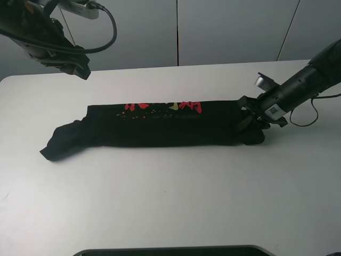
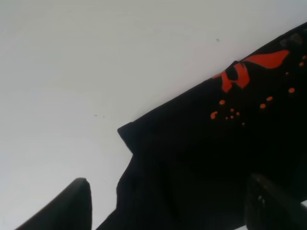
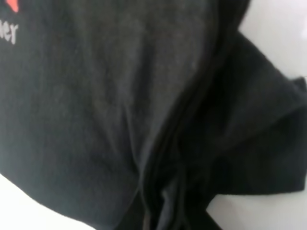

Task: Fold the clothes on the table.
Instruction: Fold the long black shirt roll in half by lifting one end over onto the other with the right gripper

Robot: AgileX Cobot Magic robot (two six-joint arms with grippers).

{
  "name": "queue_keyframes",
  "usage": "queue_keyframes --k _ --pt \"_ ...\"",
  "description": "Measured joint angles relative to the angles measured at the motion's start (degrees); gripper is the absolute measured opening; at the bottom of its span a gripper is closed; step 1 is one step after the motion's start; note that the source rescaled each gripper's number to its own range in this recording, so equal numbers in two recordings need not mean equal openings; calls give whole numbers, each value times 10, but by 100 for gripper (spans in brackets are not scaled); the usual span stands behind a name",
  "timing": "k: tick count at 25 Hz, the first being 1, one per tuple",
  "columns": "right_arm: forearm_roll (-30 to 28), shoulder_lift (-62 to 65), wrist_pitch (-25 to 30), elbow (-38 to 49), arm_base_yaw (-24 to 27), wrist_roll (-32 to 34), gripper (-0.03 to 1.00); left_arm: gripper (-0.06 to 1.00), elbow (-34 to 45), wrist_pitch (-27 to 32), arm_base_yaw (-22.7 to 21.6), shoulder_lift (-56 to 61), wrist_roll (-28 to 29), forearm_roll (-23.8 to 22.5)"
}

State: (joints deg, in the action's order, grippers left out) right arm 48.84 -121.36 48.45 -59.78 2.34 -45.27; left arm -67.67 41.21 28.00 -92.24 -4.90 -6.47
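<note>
The black T-shirt point(image 1: 160, 125) lies on the white table point(image 1: 176, 197) folded into a long strip, with red print point(image 1: 162, 106) along its far edge and a bunched end point(image 1: 61, 141) at the left. My right gripper point(image 1: 248, 121) is low at the strip's right end and looks shut on the gathered cloth point(image 3: 182, 158). My left gripper point(image 1: 80, 69) hangs high over the table's back left, apart from the shirt. Its fingers point(image 2: 72, 203) stand open and empty above the shirt's corner point(image 2: 125, 130) and red print point(image 2: 240, 74).
A dark rounded edge point(image 1: 170, 250) shows at the table's front. A cable point(image 1: 308, 113) trails by the right arm. A grey panelled wall point(image 1: 229, 32) stands behind the table. Bare tabletop spreads in front of the shirt.
</note>
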Motion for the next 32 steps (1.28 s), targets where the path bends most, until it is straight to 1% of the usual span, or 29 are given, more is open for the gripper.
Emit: queue_keyframes --k 1,4,6,7,10,12,14,17,20,22,23,26,29,32 --pt "-16 6 -1 0 13 13 5 84 0 0 0 0 0 0" --pt "-108 41 -12 -19 63 64 5 84 0 0 0 0 0 0" --pt "-153 70 -9 -41 92 105 5 84 0 0 0 0 0 0" --pt "-164 94 -4 -50 105 119 5 84 0 0 0 0 0 1" --pt "-171 149 26 -69 123 143 5 84 0 0 0 0 0 3" --pt "-161 179 57 -71 124 149 5 84 0 0 0 0 0 3" --pt "-135 201 98 -72 117 151 5 84 0 0 0 0 0 4" --pt "-95 222 140 -72 78 145 5 84 0 -1 0 0 0 6" --pt "-66 228 144 -72 8 142 5 84 0 -3 0 0 0 6" --pt "-61 227 127 -72 -49 142 5 84 0 -3 0 0 0 6" --pt "-60 224 110 -72 -77 145 5 84 0 -3 0 0 0 6" --pt "-46 206 67 -72 -144 150 5 84 0 -3 0 0 0 6" --pt "-16 171 35 -72 -188 153 5 84 0 -3 0 0 0 6" --pt "11 128 -2 -72 -215 148 5 84 0 -3 0 0 0 8"
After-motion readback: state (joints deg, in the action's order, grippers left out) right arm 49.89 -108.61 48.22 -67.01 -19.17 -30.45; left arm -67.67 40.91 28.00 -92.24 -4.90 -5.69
